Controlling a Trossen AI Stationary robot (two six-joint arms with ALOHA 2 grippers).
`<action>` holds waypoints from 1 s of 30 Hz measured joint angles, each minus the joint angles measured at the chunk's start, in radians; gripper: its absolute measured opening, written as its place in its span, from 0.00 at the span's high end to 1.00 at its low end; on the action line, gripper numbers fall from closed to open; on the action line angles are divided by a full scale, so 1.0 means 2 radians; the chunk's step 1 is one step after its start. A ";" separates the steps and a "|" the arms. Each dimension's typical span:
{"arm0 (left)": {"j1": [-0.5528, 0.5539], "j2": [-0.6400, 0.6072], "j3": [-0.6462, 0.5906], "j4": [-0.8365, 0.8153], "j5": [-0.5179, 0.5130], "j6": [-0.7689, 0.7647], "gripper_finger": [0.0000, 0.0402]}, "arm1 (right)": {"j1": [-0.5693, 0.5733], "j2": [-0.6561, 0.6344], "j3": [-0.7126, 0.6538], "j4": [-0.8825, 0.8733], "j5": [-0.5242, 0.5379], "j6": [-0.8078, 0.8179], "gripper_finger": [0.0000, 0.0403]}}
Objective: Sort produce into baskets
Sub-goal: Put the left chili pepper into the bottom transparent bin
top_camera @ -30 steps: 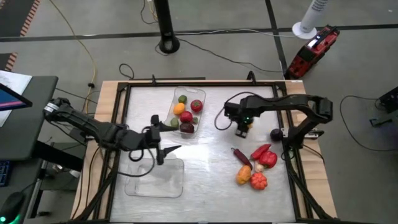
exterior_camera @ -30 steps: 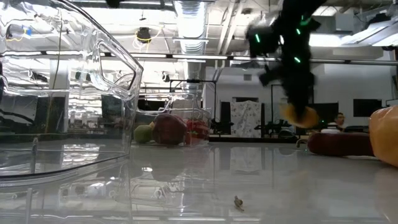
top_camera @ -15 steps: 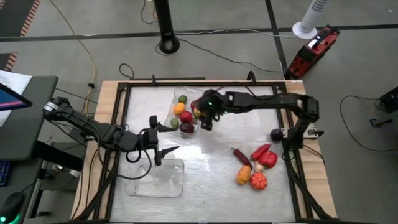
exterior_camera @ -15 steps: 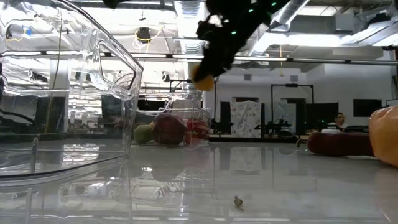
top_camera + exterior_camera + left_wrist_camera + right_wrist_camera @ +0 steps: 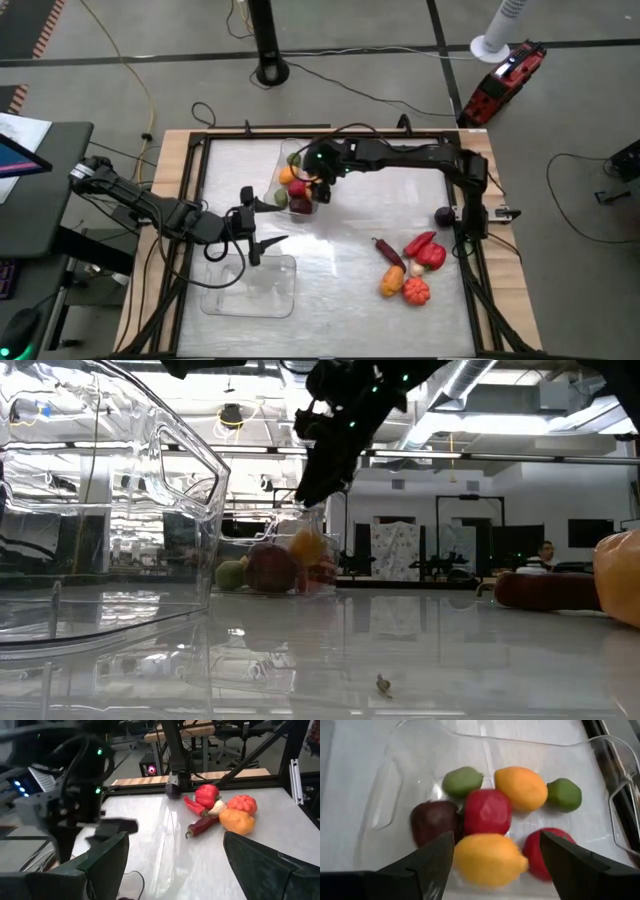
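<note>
The far clear basket [image 5: 290, 150] holds several produce pieces: green, orange, red and dark purple. My right gripper [image 5: 496, 835] hangs open just over this basket [image 5: 312, 490]. A yellow-orange fruit [image 5: 490, 860] shows blurred below and between its fingers, down among the basket's pieces [image 5: 305, 545]. My left gripper [image 5: 272, 220] is open and empty over the far edge of the near clear basket [image 5: 250, 285]. More produce [image 5: 410, 265] lies on the table at the right.
Red peppers, an orange piece and a red-orange piece [image 5: 220, 810] lie in a group at the table's right. A dark purple piece [image 5: 443, 215] lies by the right arm's base. Bare table lies between the baskets and this group. A dark frame rims the table.
My right gripper has gone toward the table's left edge, from the table's middle to above the far basket, carrying the yellow-orange fruit. It has let the fruit go, and the fruit has dropped from the fingers down among the pieces in the basket.
</note>
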 joint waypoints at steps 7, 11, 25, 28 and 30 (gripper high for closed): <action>0.001 0.000 0.000 -0.009 -0.003 -0.004 0.22 | 0.036 -0.042 -0.056 -0.044 0.005 0.013 0.21; 0.001 0.000 0.000 -0.017 -0.003 -0.008 0.22 | 0.077 -0.080 -0.127 -0.047 0.037 0.049 0.21; 0.001 0.002 0.000 -0.018 -0.004 -0.029 0.22 | 0.185 -0.144 -0.285 -0.164 0.039 0.275 0.21; 0.001 0.002 0.000 -0.018 -0.004 -0.035 0.22 | 0.196 -0.143 -0.293 -0.168 0.028 0.306 0.21; 0.001 0.002 0.000 -0.019 -0.004 -0.036 0.22 | 0.203 -0.143 -0.293 -0.175 0.027 0.325 0.21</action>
